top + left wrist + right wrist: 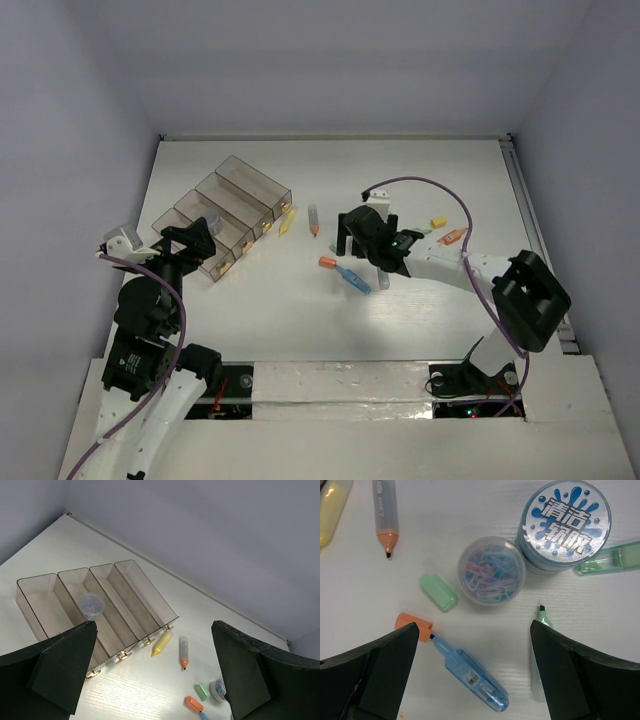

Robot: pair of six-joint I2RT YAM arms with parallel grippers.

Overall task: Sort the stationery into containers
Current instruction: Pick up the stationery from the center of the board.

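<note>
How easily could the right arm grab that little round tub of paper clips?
Probably yes, fairly easily. The right gripper hangs open over the tub of paper clips, and nothing covers it. The blue-lidded jar close beside it and the green cap on the other side might crowd the fingers.

4 joined smoky containers hold 1 tub; pens lie scattered outside.

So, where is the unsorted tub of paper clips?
In the right wrist view, the clip tub stands between the green cap and the blue-labelled jar.
</note>
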